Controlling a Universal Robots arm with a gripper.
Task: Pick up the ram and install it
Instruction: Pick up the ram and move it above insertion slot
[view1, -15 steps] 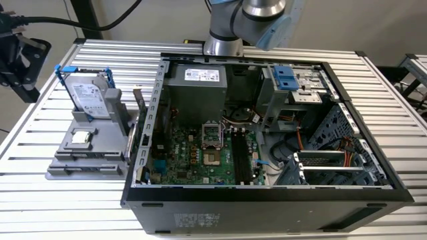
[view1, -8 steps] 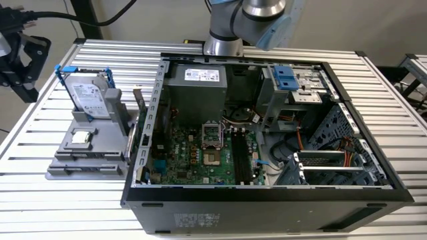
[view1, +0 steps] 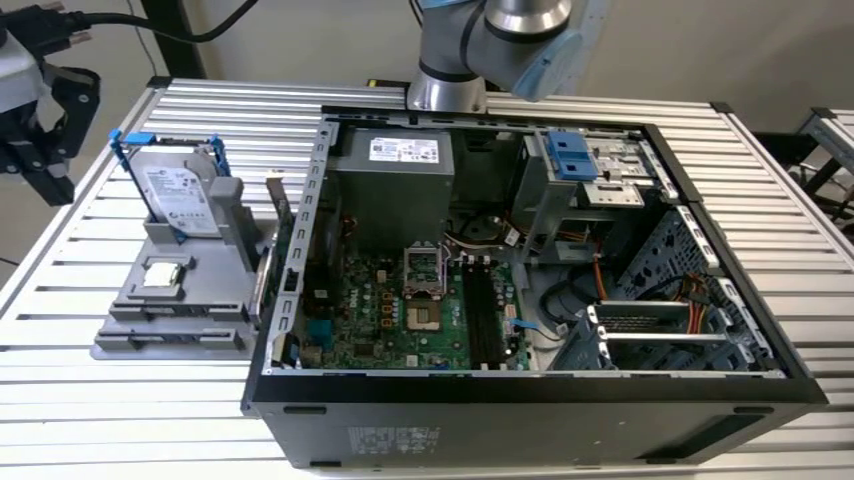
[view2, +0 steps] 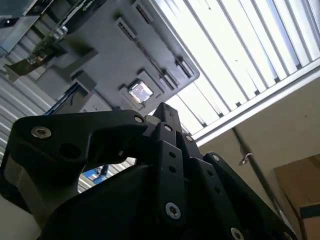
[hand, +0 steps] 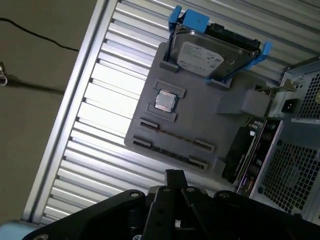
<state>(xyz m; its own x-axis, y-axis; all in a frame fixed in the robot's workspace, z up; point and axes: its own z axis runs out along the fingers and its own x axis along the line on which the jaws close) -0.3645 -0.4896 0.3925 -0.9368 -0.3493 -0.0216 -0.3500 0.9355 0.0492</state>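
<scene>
Pick-up step by the look of it, approach stage, nothing grabbed yet; claw (hand: 174, 176) apparently pinched shut on empty air, hanging at the exterior view's left above the desk (view1: 134, 410), well apart from the open PC case (view1: 534, 420); ram (hand: 172, 136) seemingly standing edge-up in a slot of the grey tray (hand: 200, 120), just beside the square processor chip (hand: 165, 101) and near the hard drive (hand: 205, 55) in its blue frame; hard to be sure, being so thin; out ahead of the claw tip in the first wrist view, clear gap, no contact; probably calls for opening the jaws, squaring up along the stick's long edge and coming straight down; black motherboard slots (view1: 481, 310) looking empty
</scene>
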